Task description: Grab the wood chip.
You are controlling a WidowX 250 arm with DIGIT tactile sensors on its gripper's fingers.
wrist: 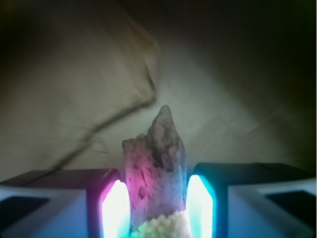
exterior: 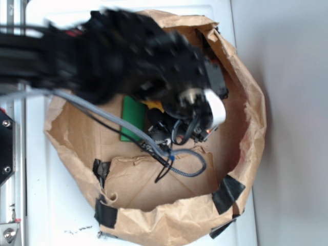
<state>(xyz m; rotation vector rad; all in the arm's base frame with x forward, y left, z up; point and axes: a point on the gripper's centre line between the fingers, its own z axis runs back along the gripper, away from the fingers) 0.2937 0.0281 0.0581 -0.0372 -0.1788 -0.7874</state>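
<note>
**Chip between the pads, grip step in hand**

Wrist cam: wood chip (wrist: 156, 171) stands upright btwn the two lit pads (wrist: 116, 208), pointed end away from the tool, base down by the palm. Both pads look pressed to its sides, so gripper (wrist: 157, 210) reads as closed on the chip. A bit of pale, grainy yellow shows at the chip's base, nearest the tool; can't tell if it's the chip's own end or something else pinched too.

Exterior cam: arm blurred over the paper bag (exterior: 246, 87); green block (exterior: 132, 118) sits just beside the wrist, not in the jaws. Chip itself hidden there.

Judgement: grasp looks made, lift not confirmed. Next move calls for a straight raise w/ steady squeeze, checking the chip doesn't slip.
</note>
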